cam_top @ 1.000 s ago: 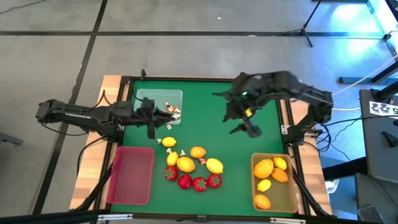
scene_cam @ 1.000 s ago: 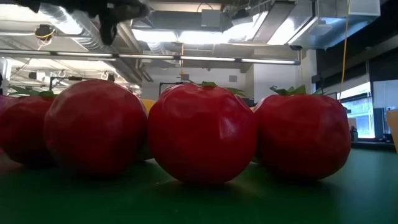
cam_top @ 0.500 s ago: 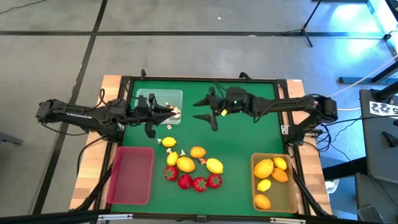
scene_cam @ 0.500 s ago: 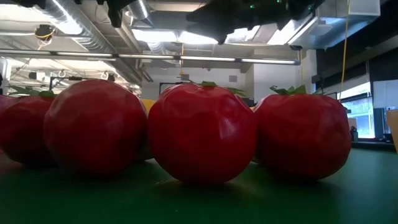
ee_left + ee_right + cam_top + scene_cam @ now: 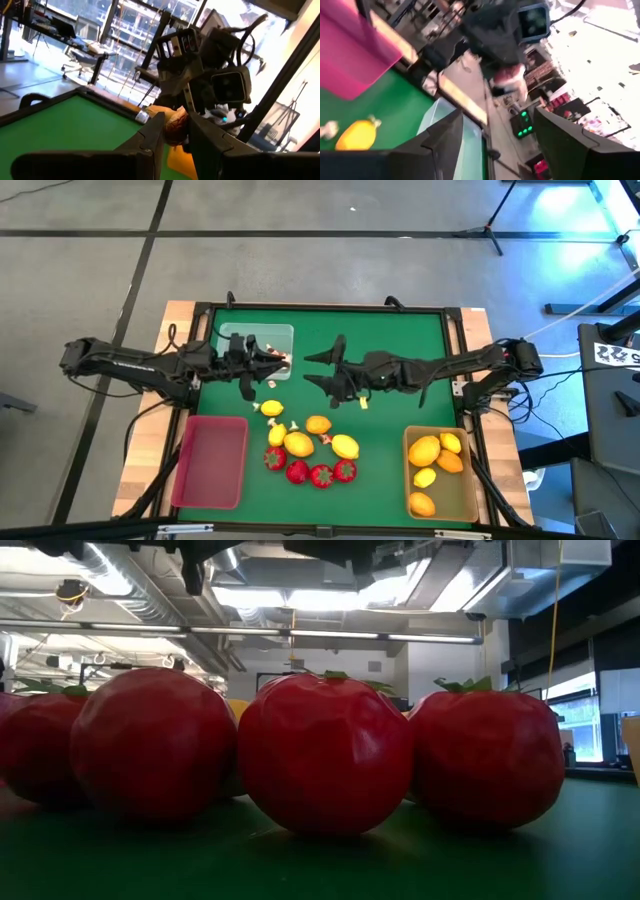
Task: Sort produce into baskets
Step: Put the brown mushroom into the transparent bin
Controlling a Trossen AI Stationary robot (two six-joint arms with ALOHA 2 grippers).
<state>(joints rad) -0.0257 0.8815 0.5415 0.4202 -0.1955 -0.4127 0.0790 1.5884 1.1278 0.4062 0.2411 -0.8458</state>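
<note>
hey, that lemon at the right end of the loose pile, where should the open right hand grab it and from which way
Grip the lemon across its rounded middle, coming straight down. It lies flat on the mat, with a tomato just on its near side and an orange fruit to its left, so the top is probably the freest approach. The right hand hangs open a little beyond the pile.
</note>
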